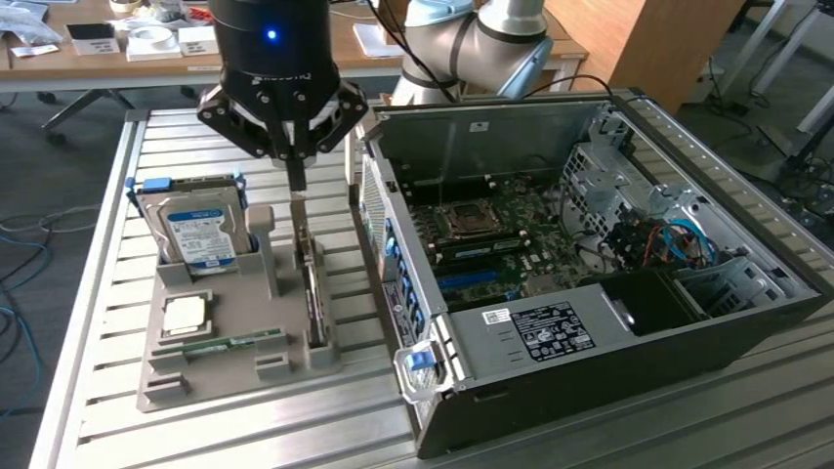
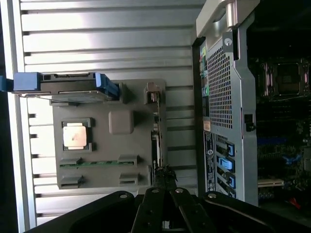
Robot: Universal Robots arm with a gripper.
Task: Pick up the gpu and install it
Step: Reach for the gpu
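Shadow hides most of the inside of the computer case (image 2: 221,97) in the wrist view, so I can barely make out the boards in there. The gpu (image 1: 312,293) is hard to see too. It stands on its thin edge, so I get just a dark strip with a silver end piece at the far end. The gripper (image 1: 297,182) hangs right over that end with its 2 fingers pressed together. I cannot tell if the tips touch the card or stop just above it. The arm (image 1: 456,39) behind it is cut off at the top of the exterior view.

The gray tray (image 1: 222,376) sits on the metal table (image 1: 111,293), just beside the case. It holds 4 things. The gpu stands in a slot on the side next to the case. The hard drive (image 1: 202,234), with its blue and white label, stands up at the far end. 1 square silver chip (image 1: 186,313) lies flat in its own pocket. 1 thin green memory stick (image 1: 225,344) stands on its long edge just beside the chip, toward the near end.

The case lies on its side with the lid off. Inside I see the green main board (image 1: 509,225), a box with a black and white label (image 1: 548,332), and blue and red wires (image 1: 665,239).
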